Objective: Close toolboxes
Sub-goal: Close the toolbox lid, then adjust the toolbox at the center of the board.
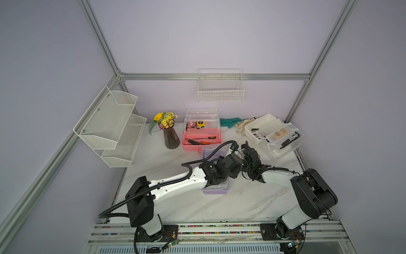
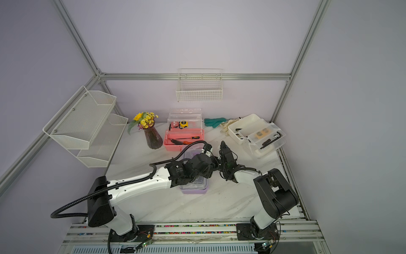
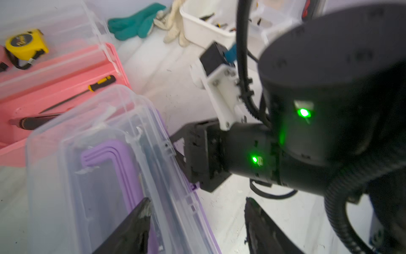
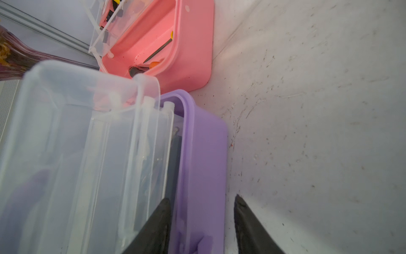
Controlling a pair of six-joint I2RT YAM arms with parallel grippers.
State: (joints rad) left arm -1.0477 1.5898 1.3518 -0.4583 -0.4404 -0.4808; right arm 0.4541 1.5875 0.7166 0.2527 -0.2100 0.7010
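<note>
Jaws, 2 pairs, apart astride purple toolbox (image 4: 204, 154) rim.

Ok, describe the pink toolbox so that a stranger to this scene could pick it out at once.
Find the white wire basket hung on the back wall; on the table straight below it stands the pink toolbox, beside the vase of yellow flowers. Unlike the purple toolbox in front, its base is pink; its clear lid stands upright and a screwdriver lies inside.

Pink toolbox (image 1: 192, 146), purple toolbox (image 1: 216, 191), white toolbox (image 1: 250, 133), all clear-lidded; table (image 1: 219, 206) is grey-veined white.
</note>
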